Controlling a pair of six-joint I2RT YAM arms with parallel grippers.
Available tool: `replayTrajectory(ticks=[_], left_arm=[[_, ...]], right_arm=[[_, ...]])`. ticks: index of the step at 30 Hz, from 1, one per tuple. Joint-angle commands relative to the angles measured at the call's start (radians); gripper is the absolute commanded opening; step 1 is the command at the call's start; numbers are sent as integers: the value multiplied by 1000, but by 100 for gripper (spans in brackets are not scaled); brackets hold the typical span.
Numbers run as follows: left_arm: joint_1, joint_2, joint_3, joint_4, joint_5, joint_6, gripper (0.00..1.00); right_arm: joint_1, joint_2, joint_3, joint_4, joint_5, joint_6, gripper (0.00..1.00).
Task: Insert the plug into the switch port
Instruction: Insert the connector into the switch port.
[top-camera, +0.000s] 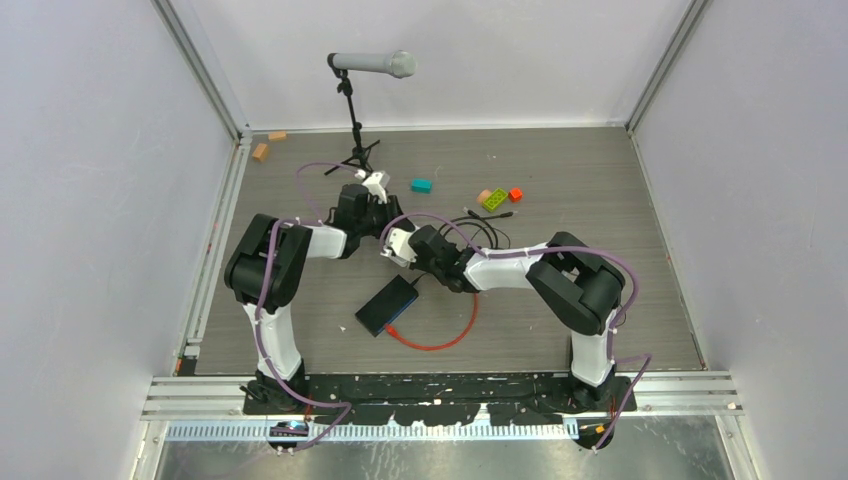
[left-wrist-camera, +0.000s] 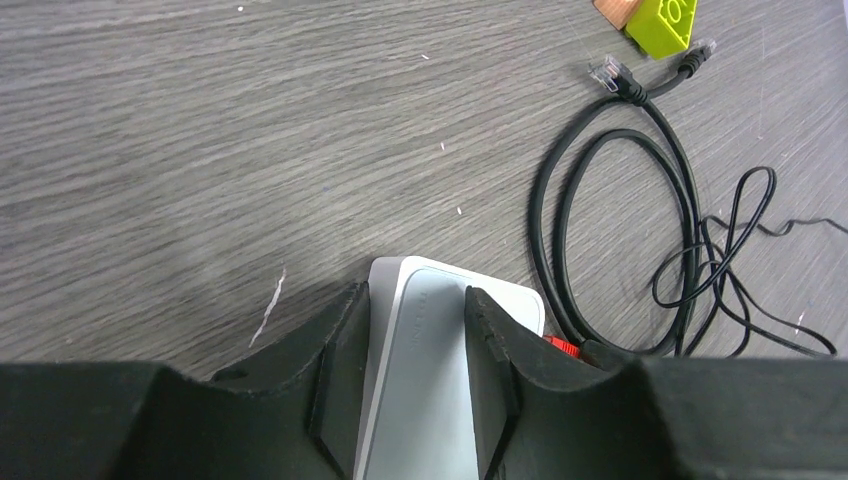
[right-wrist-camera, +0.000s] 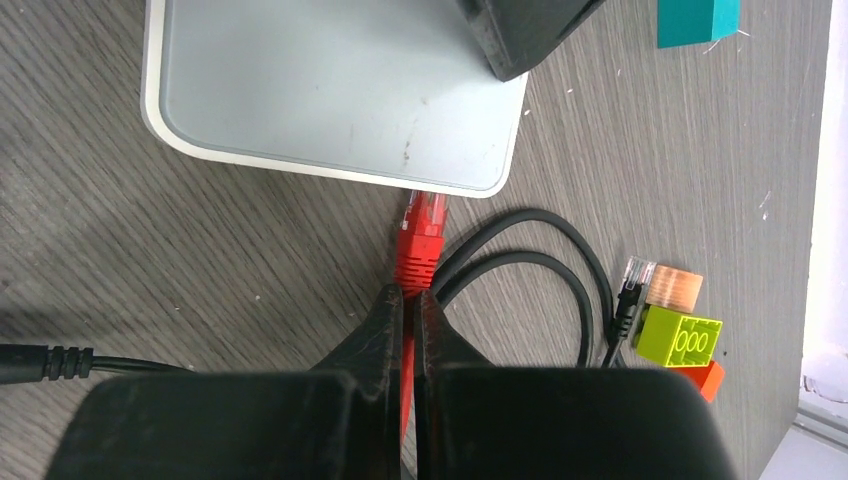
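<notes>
Reaching low with elbow bent, my right pincer (right-wrist-camera: 408, 295) clenches the red cable (right-wrist-camera: 411, 262) behind the plug (right-wrist-camera: 428, 212), whose tip meets the white box's (right-wrist-camera: 300, 90) edge mid-table; my left pincer (left-wrist-camera: 412, 300) hangs parted over it.

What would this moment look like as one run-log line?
left gripper open over white box | right gripper shut on red cable behind plug | plug tip at white box edge | black box lies apart
</notes>
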Motion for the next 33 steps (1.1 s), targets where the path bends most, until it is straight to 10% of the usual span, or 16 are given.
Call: replayTrajectory(ticks=[1,33], left_arm=[[-95,23,-3,-116,227,24,39],[-54,9,10,-72,339,94,39]], right_arm=[[8,-37,83,286,-150,-31,1],[-33,-95,62,300,-182,-28,0]])
